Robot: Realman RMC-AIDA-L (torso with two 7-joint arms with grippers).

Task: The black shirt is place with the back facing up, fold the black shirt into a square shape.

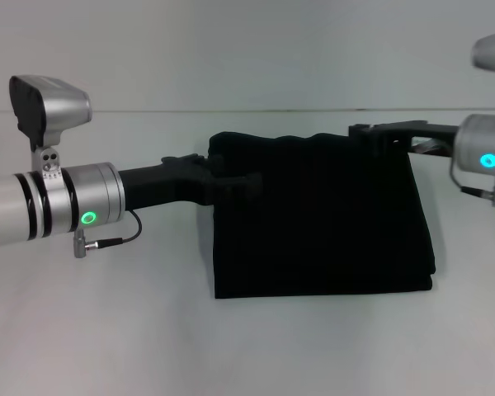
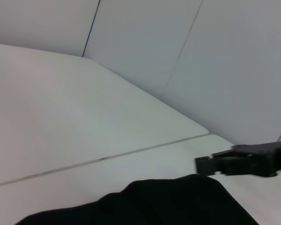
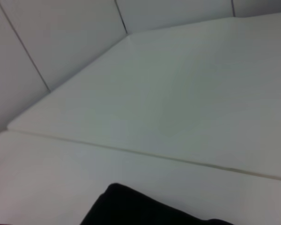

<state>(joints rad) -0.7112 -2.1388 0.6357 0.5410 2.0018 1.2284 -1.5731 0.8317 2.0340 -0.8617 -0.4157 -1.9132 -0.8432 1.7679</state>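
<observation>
Head view gives me the black shirt (image 1: 322, 219) lying on the white table (image 1: 148, 338) as a folded, roughly square bundle, its layered edges stacked along the side nearest the right arm. I see no lettering on the upper face, only plain black fabric with soft vertical creases near the far edge.

My left gripper (image 1: 235, 186) reaches in from the left side of the shirt and sits at the shirt's left edge, near its far corner; its dark fingers overlap the dark cloth and I cannot tell whether they are apart or pinched on the fabric.

My right gripper (image 1: 367, 132) comes in at the shirt's far right corner, touching or just above the far edge. In the left wrist view that same gripper (image 2: 210, 164) shows just beyond the shirt's rounded fold (image 2: 178, 201), its tips looking close together, though I cannot tell if cloth lies between them.

Right wrist view shows only a corner of the shirt (image 3: 131, 208) against the pale table (image 3: 178, 103), with a seam line running across the surface behind it.
</observation>
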